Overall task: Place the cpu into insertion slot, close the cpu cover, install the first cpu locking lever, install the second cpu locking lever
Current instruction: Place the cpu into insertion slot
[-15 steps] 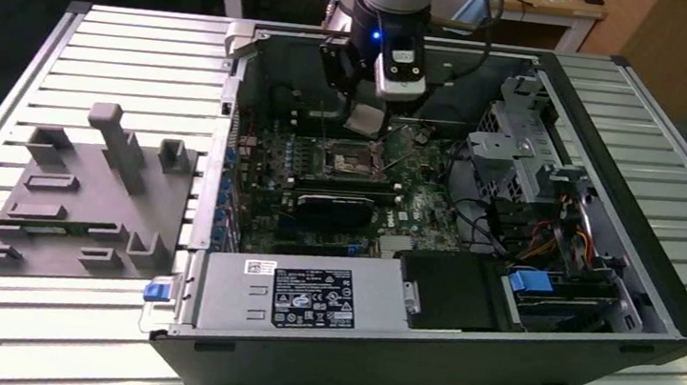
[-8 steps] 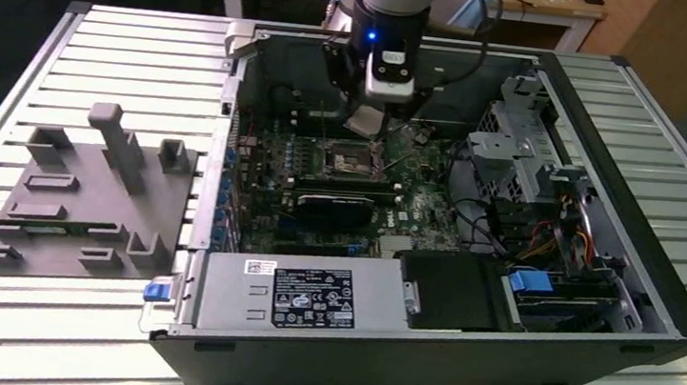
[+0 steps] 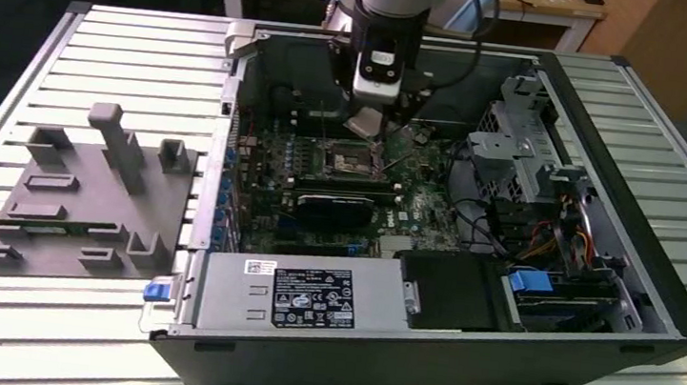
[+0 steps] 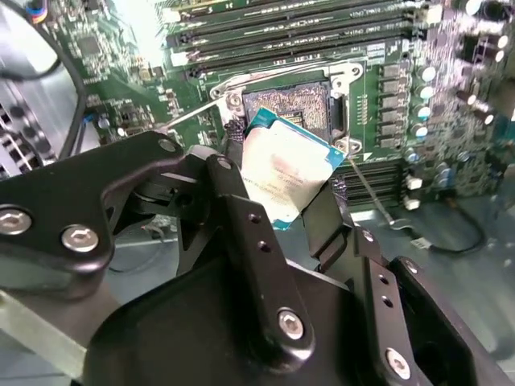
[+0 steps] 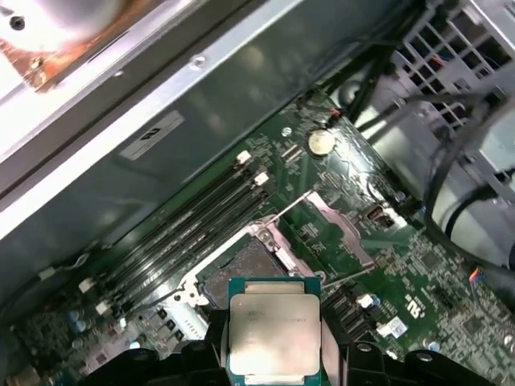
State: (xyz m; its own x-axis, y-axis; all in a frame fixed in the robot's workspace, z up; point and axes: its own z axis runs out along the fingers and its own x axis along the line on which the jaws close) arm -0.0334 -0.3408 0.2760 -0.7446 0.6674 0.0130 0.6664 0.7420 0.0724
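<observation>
My gripper [image 3: 370,119] reaches down into the open computer case, shut on the cpu [image 4: 283,173], a small square chip with a silver-grey top and green edge. Black fingers [image 4: 241,217] press on two opposite sides of the chip. In the first wrist view the cpu [image 5: 275,334] hangs tilted a little above and beside the insertion slot [image 5: 241,269], apart from it. The slot [image 4: 290,104] lies bare, its dark centre showing. The cpu cover [image 5: 331,229] is swung open beside the socket. Thin wire locking levers [image 4: 366,189] stand released next to the socket frame.
Long black memory slots [image 5: 185,233] run beside the socket. A grey power-supply box [image 3: 295,293] fills the case's near side. A drive cage with cables [image 3: 532,164] is at the exterior view's right. A grey fixture [image 3: 82,194] sits outside the case, at the left.
</observation>
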